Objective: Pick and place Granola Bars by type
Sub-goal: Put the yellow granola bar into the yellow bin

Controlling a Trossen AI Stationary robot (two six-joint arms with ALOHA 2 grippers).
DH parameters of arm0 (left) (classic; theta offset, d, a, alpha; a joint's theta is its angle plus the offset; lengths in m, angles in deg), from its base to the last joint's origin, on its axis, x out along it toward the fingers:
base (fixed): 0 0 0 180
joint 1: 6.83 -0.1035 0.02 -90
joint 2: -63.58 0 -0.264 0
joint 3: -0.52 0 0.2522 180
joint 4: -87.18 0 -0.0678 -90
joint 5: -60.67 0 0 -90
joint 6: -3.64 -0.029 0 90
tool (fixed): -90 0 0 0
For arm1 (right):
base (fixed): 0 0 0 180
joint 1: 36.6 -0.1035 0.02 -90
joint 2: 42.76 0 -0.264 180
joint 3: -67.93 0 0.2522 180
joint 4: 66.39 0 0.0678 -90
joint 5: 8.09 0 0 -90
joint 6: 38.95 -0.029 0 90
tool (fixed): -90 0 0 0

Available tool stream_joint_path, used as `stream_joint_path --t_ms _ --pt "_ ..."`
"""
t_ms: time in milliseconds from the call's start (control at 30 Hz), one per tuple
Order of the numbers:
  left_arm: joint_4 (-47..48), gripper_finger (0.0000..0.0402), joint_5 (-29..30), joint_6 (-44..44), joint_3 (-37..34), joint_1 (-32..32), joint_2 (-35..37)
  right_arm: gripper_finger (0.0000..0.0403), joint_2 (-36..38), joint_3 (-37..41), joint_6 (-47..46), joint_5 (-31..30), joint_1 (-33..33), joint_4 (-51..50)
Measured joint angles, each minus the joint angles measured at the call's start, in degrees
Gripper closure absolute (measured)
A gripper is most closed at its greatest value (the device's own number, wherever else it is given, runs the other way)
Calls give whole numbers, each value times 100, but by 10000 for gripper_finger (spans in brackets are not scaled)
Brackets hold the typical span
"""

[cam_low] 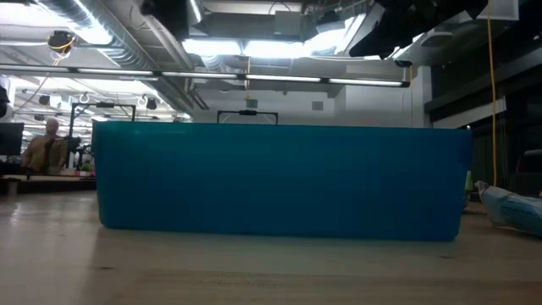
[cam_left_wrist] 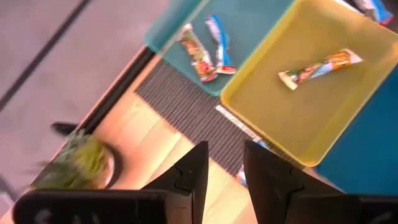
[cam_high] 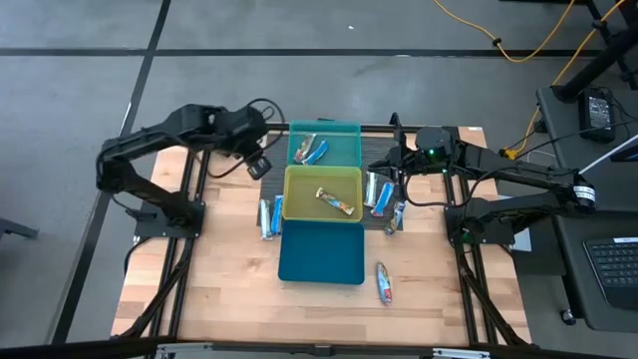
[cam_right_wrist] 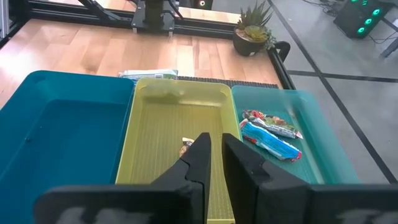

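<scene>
Three bins stand in a row on the table: teal (cam_high: pixel 324 148) farthest, yellow-green (cam_high: pixel 322 194) in the middle, blue (cam_high: pixel 321 252) nearest. Two bars (cam_right_wrist: pixel 270 134) lie in the teal bin and one orange-marked bar (cam_left_wrist: pixel 320 67) in the yellow-green bin. More bars (cam_high: pixel 384 282) lie on the table left of the bins (cam_high: pixel 269 214), right of them (cam_high: pixel 381 196) and near the blue bin. My left gripper (cam_high: pixel 257 165) hovers left of the bins, open and empty (cam_left_wrist: pixel 226 174). My right gripper (cam_high: pixel 384 168) hangs at the bins' right side, over the yellow-green bin's edge (cam_right_wrist: pixel 217 155), its fingers a narrow gap apart with nothing between them.
A black ribbed mat (cam_left_wrist: pixel 186 106) lies under the far bins. A small potted plant (cam_right_wrist: pixel 252 31) stands on the table's far left corner. In the low view the blue bin's wall (cam_low: pixel 279 182) fills the middle, a bar (cam_low: pixel 512 207) lies at its right, and a person (cam_low: pixel 49 144) sits far behind.
</scene>
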Motion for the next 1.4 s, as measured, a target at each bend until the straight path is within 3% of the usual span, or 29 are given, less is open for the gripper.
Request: stream_joint_path --t_ms 333,500,733,867,1200,1400 --pt "885 310 1244 1564 -26 1232 363 359 0 0 -4 0 -2 2" --pt "693 310 1445 2275 -1019 1855 578 359 0 0 -4 2 0 2" --pt "-774 309 622 3251 -2907 2229 1123 359 0 0 -37 2 -1 0" --pt "-1676 308 35 3637 -3642 2315 1184 359 0 0 -41 2 0 2" --pt "-2657 297 -203 4409 -4335 2226 1152 359 0 0 -17 0 -1 2" --pt "-2974 254 -478 4546 -4622 2093 1152 359 0 0 -3 0 -2 0"
